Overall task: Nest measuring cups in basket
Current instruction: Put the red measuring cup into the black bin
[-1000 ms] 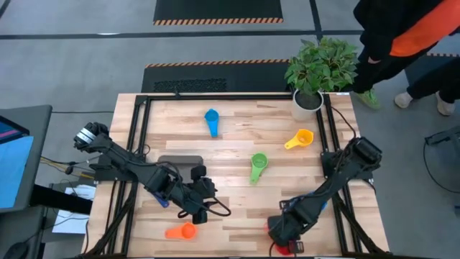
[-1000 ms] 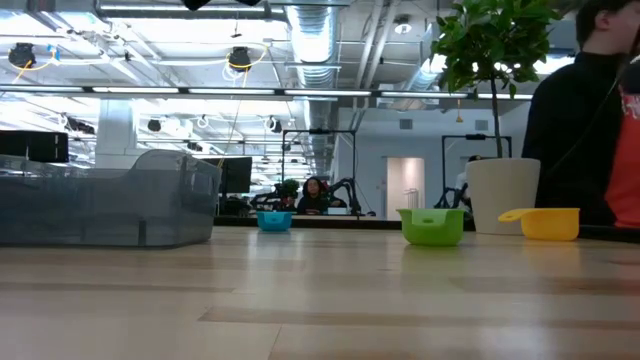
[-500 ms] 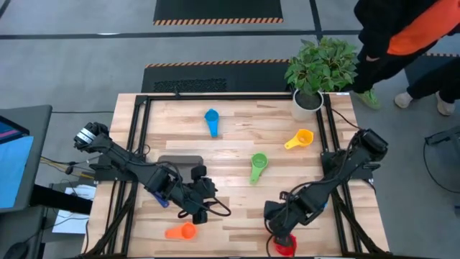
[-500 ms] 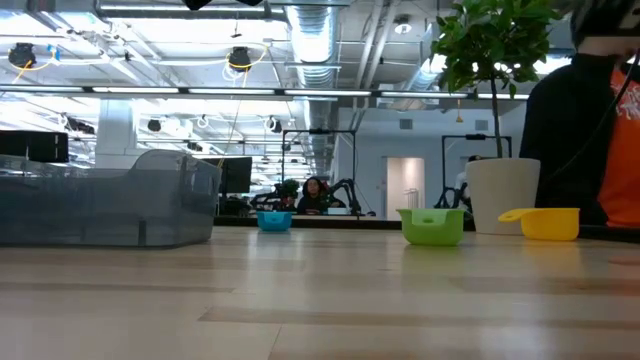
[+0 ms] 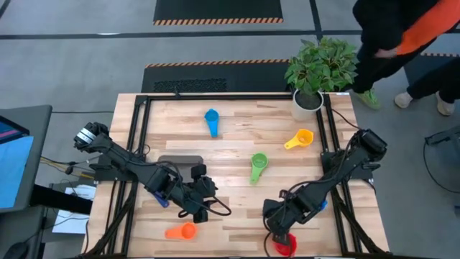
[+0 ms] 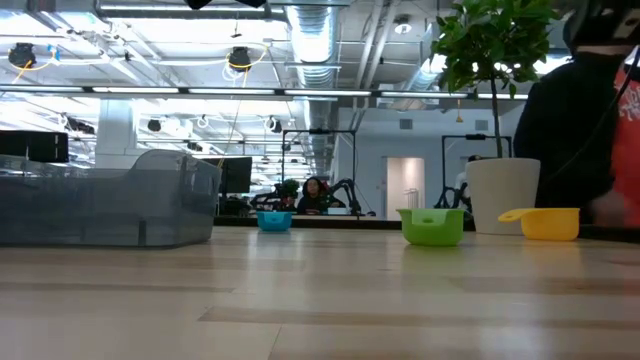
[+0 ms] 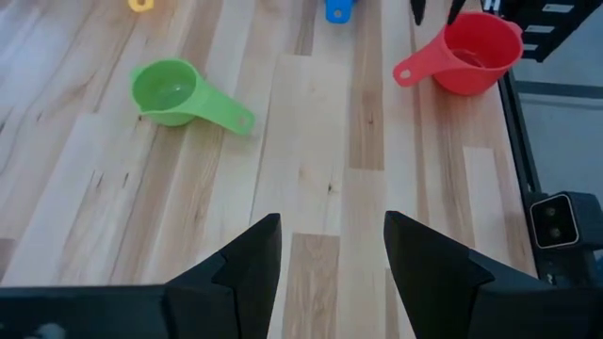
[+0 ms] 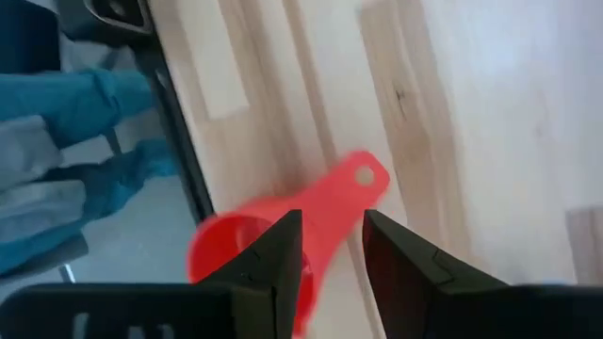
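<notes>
The red cup sits on its base at the table's near edge. My right gripper hovers over it, open. In the right wrist view my right gripper has one finger on either side of the red cup's handle. My left gripper is open over bare wood, near the orange cup. The dark grey basket stands left of centre. The green cup, yellow cup and light blue cup lie apart on the table.
A white plant pot stands at the far right corner. A person is beyond that corner. A blue cup shows beside my right arm, and something dark blue under my left arm. Black frame rails border the table.
My right gripper has moved a little away from the table's near edge and toward the left, so more of the red cup shows below it. The red cup has stayed where it was. The person beyond the far right corner has shifted.
</notes>
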